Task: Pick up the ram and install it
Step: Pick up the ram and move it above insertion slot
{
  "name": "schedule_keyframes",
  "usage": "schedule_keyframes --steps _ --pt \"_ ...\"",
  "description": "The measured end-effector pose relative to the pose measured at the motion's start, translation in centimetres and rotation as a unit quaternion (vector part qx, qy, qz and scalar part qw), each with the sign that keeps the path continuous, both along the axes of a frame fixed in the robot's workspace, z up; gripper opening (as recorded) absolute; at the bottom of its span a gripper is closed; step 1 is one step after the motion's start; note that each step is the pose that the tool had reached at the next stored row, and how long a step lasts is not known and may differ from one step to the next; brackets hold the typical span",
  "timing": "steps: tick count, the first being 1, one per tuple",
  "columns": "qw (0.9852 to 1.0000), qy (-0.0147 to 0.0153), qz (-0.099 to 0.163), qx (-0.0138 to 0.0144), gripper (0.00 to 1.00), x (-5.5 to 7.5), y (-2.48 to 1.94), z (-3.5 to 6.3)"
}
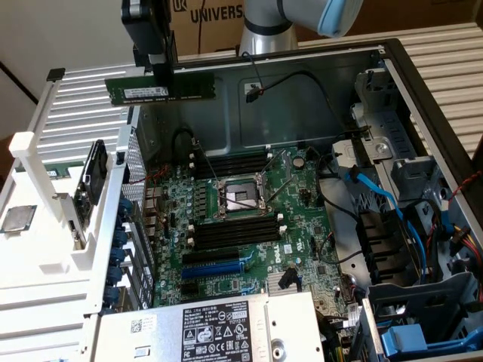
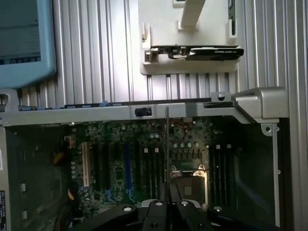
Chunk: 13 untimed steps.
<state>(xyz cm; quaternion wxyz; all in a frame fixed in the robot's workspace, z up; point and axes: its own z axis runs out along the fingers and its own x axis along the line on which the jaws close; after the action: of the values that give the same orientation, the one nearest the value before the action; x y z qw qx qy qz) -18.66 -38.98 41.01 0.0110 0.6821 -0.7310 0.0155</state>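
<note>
In the exterior view, the black gripper (image 1: 161, 81) on the silver robot arm (image 1: 264, 30) is closed narrow on the ram (image 1: 192, 89), a long thin green circuit-board stick with black chips and a white label strip; it grips the stick near its middle, and the stick hangs level in the air over the corner of the open grey metal computer case (image 1: 317, 75) at the exterior view's left, well apart from every slot. Below lies the green motherboard (image 1: 302, 226) with the silver processor socket (image 1: 240, 197) near its middle; one bank of long black memory slots with white end clips (image 1: 230, 162) runs on the far side of the socket and a second bank (image 1: 234, 230) on the near side; a blue expansion slot (image 1: 215, 265) lies nearer still, close to the silver power supply box (image 1: 219, 328). Blue flat cables (image 1: 377, 197) loop at the exterior view's right; a white plastic rack (image 1: 45, 226) beside the case holds a black card (image 1: 90, 185) on edge.

In the wrist view, the gripper (image 2: 167, 195) pinches the ram (image 2: 167, 144), seen edge-on as a thin dark line reaching out from between the black fingers (image 2: 156, 211); the line crosses over the motherboard (image 2: 110, 159) just beside the processor socket (image 2: 190, 175) and ends near the case's silver rim (image 2: 96, 113). The blue expansion slot (image 2: 127, 163) lies apart from it; the black card (image 2: 207, 52) sits in the white plastic rack (image 2: 163, 29) beyond the rim.
</note>
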Motion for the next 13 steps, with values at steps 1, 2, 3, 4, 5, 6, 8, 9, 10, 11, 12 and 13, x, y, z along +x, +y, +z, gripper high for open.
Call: schedule_keyframes --steps 1,2,3,4,5,6,8,9,10,11,12,13 --pt "1.0 0.0001 0.0 0.0 0.12 0.4 0.07 0.0" --pt "1.0 0.0 0.0 0.0 0.12 0.8 0.13 0.0" --pt "1.0 0.0 0.0 -0.0001 0.12 1.3 0.19 0.0" --pt "1.0 0.0 0.0 -0.0001 0.12 1.7 0.25 -0.01" --pt "1.0 0.0 0.0 -0.0001 0.12 2.2 0.29 -0.01" --pt "1.0 0.0001 0.0 -0.0001 0.12 2.7 0.31 -0.02" --pt "1.0 0.0 0.0 -0.0001 0.12 3.6 0.35 -0.12" --pt "1.0 0.0 0.0 -0.0001 0.12 4.5 0.4 -0.39" --pt "1.0 0.0 0.0 -0.0002 0.12 4.9 0.43 -0.57" --pt "1.0 0.0 0.0 -0.0002 0.12 5.4 0.46 -0.75" --pt "1.0 0.0001 0.0 -0.0003 0.12 5.8 0.48 -0.92" --pt "1.0 0.0 0.0 -0.0002 0.12 6.2 0.5 -1.1"
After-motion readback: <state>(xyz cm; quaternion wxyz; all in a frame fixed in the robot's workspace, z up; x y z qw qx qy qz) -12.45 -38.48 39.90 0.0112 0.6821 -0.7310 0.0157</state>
